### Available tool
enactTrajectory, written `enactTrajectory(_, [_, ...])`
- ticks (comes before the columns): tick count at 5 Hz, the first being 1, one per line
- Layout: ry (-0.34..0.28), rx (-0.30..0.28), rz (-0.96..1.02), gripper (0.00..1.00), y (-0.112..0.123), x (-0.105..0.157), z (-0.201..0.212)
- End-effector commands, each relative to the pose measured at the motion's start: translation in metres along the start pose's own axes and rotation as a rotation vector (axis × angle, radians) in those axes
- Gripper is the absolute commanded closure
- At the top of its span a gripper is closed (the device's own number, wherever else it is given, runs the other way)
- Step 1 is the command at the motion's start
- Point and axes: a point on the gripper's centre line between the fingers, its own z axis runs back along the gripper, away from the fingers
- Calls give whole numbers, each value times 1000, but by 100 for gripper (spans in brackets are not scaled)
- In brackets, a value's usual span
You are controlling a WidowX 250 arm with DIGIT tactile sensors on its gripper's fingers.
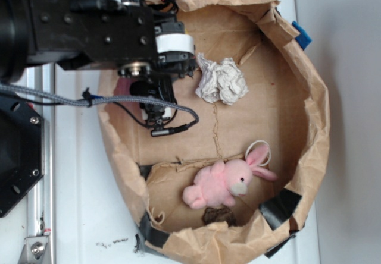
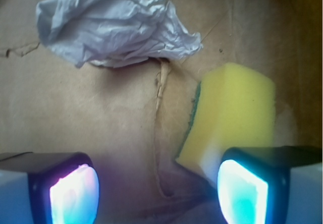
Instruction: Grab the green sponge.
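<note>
In the wrist view the green sponge [image 2: 232,113] is a bright yellow foam block with a thin green layer along its left edge. It lies on brown paper at the right. My gripper [image 2: 159,188] is open, its two glowing pads wide apart. The right finger [image 2: 242,193] overlaps the sponge's near corner, and a bit of the sponge lies between the pads. In the exterior view the gripper [image 1: 158,112] hangs over the left part of the paper-lined basin, and the arm hides the sponge there.
A white crumpled paper wad [image 1: 221,81] [image 2: 116,22] lies beside the sponge. A pink plush bunny [image 1: 223,181] and a small dark lump [image 1: 217,215] sit in the near section. Raised brown paper walls [image 1: 315,115] ring everything.
</note>
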Motion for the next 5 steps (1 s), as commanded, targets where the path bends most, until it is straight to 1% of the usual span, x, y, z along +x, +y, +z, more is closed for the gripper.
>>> enactTrajectory(1, [-38,-2,12,0,11,-9,18])
enactTrajectory(3, [-35,-1,69,0,14,-12,15])
enactTrajectory(4, [-21,-9,156,0,18,-12,13])
enactTrajectory(5, [-14,-5,185,0,20,-9,12])
